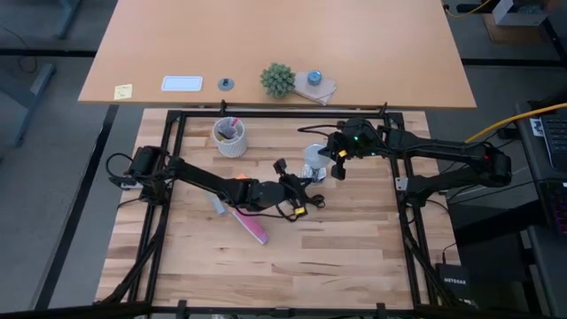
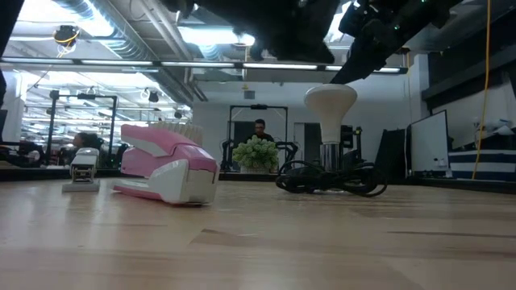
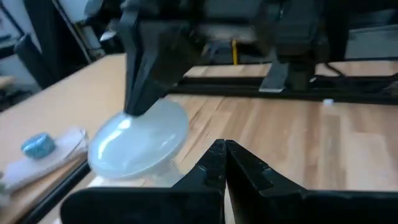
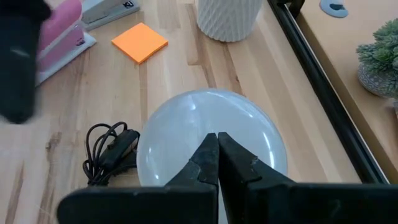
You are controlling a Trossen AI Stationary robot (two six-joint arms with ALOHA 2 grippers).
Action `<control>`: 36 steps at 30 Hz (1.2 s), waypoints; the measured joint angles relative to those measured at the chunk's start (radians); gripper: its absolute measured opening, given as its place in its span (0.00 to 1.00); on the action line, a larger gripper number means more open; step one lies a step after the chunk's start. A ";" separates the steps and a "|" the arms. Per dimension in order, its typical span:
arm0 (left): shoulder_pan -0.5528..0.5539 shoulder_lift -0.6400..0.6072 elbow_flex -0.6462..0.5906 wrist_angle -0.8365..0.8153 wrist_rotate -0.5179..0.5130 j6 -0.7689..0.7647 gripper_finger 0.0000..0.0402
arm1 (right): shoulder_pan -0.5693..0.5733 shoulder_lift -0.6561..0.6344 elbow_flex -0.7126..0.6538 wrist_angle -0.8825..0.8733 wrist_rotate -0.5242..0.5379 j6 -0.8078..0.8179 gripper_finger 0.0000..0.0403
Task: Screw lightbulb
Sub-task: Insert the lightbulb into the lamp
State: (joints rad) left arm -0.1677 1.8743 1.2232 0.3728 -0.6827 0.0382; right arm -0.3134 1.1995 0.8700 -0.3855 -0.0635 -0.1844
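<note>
The white lightbulb [image 2: 330,101] stands upright, its base in the shiny metal socket [image 2: 330,155], beside a coiled black cord [image 2: 326,179], right of the table's middle. My right gripper [image 2: 343,79] is shut and comes down slanting onto the bulb's dome [image 4: 211,134]. My left gripper [image 3: 224,149] is also shut. It hovers near the lightbulb [image 3: 140,140] on its left side, above the cord [image 1: 306,199], and touches nothing that I can see. My right gripper meets the lightbulb's rounded top [image 3: 146,118] with the tips of its shut fingers [image 3: 140,93]. The fingers slant down from the table's right side. The bulb stands upright in the socket, which rests on the table.
A pink stapler [image 1: 251,226] and a small grey stapler [image 1: 217,206] lie left of the bulb, toward the near edge. A white cup with pens [image 1: 230,137] stands at the far left, an orange note pad [image 4: 140,42] near it. Black frame rails [image 1: 283,113] border the table.
</note>
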 joint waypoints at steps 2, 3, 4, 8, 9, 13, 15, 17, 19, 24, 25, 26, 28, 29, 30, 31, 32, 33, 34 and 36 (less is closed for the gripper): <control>0.013 0.000 0.000 -0.017 0.003 -0.012 0.00 | 0.000 0.000 0.000 0.000 0.000 0.000 0.01; 0.022 0.000 0.000 -0.024 0.021 -0.013 0.00 | 0.000 0.000 0.000 0.000 0.000 0.000 0.01; 0.032 0.000 -0.003 -0.027 0.052 -0.012 0.00 | 0.000 0.000 0.000 0.000 0.000 0.000 0.01; 0.076 0.001 -0.028 -0.021 0.191 -0.014 0.00 | 0.000 0.000 0.000 0.000 0.000 0.000 0.01; 0.085 0.001 -0.030 -0.019 0.194 -0.023 0.00 | 0.000 0.000 0.000 0.000 0.000 0.000 0.01; 0.115 0.001 -0.035 -0.013 0.194 -0.033 0.00 | 0.000 0.000 0.000 0.000 0.000 0.000 0.01; 0.126 0.001 -0.035 -0.014 0.194 -0.032 0.00 | 0.000 0.000 0.000 0.000 0.000 0.000 0.01; 0.138 0.001 -0.035 -0.013 0.195 -0.031 0.00 | 0.000 0.000 0.000 0.000 -0.007 0.000 0.01; 0.148 0.001 -0.035 -0.014 0.198 -0.036 0.00 | 0.000 0.000 0.000 0.000 -0.018 -0.001 0.01; 0.158 0.001 -0.035 -0.022 0.169 -0.041 0.00 | -0.002 0.000 0.000 -0.001 -0.037 0.000 0.01; 0.158 0.001 -0.035 -0.024 0.154 -0.039 0.00 | -0.002 -0.001 0.000 -0.002 -0.037 -0.001 0.01; 0.158 0.001 -0.035 -0.025 0.138 -0.037 0.00 | -0.002 -0.001 0.000 -0.004 -0.037 -0.001 0.01; 0.158 0.001 -0.035 -0.028 0.099 -0.035 0.00 | -0.002 -0.001 0.000 -0.007 -0.039 -0.001 0.01; 0.158 0.001 -0.035 -0.029 0.083 -0.036 0.00 | -0.002 -0.001 0.000 -0.011 -0.041 -0.001 0.01; 0.159 0.001 -0.036 -0.030 0.068 -0.038 0.00 | -0.002 -0.001 0.000 -0.012 -0.042 0.000 0.01; 0.160 0.001 -0.036 -0.030 0.054 -0.038 0.00 | -0.002 -0.001 0.000 -0.013 -0.044 -0.001 0.01; 0.160 0.001 -0.036 -0.031 0.039 -0.038 0.00 | -0.002 -0.001 0.000 -0.016 -0.045 0.000 0.01; 0.161 0.001 -0.036 -0.031 0.023 -0.038 0.00 | -0.002 -0.001 0.000 -0.016 -0.050 -0.001 0.01; 0.162 0.001 -0.036 -0.031 0.007 -0.038 0.00 | -0.001 -0.001 0.000 -0.016 -0.058 -0.001 0.01; 0.167 0.001 -0.036 -0.027 -0.009 -0.038 0.00 | 0.000 -0.001 0.000 -0.014 -0.076 0.000 0.01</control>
State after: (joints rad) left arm -0.0008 1.8751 1.1872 0.3458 -0.6912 -0.0002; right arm -0.3138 1.1984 0.8700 -0.4000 -0.1400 -0.1849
